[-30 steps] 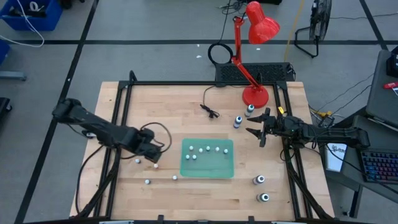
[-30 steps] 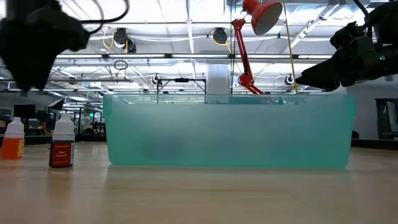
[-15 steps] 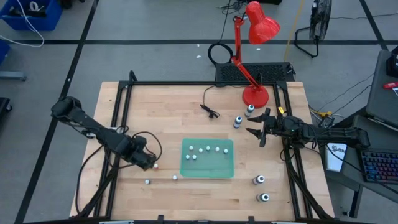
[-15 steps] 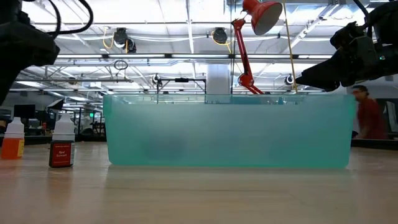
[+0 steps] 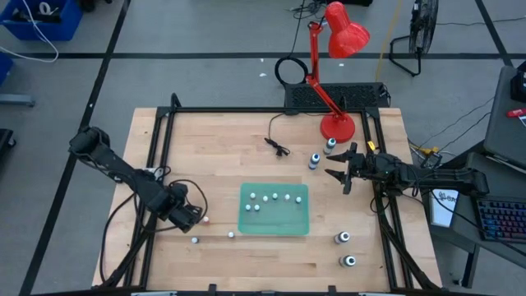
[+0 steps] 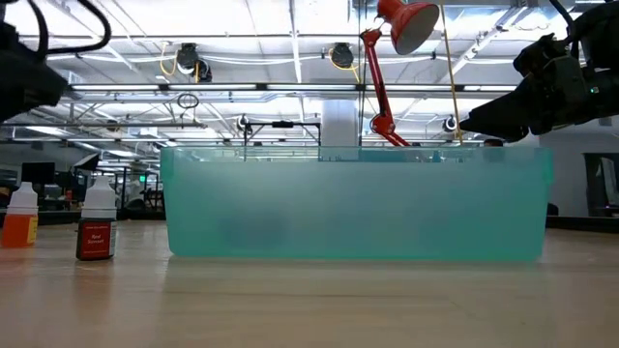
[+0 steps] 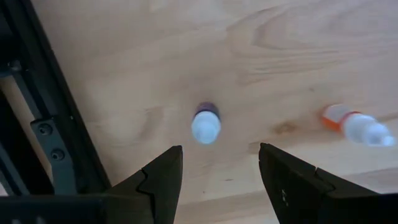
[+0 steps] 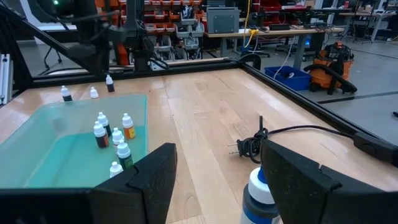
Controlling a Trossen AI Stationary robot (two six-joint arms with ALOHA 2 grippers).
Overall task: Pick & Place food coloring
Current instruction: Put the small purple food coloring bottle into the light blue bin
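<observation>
Reaching for a loose food coloring bottle (image 7: 206, 124), the left gripper (image 7: 219, 167) hangs open and empty directly above it, left of the green tray (image 5: 300, 226). Next, I judge, comes descent and closure about the cap. The right gripper (image 5: 338, 170) waits open. Butcher-block table (image 5: 222, 140); red lamp (image 5: 337, 49) behind.

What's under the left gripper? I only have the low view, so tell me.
Observer: The left gripper is open above a small white-capped bottle that stands upright on the table.
Operator: Report what's in the tray.
Observer: The green tray holds several small bottles, all upright.
Operator: Now place the right gripper.
Observer: The right gripper is open, beside two larger bottles near the lamp base.
</observation>
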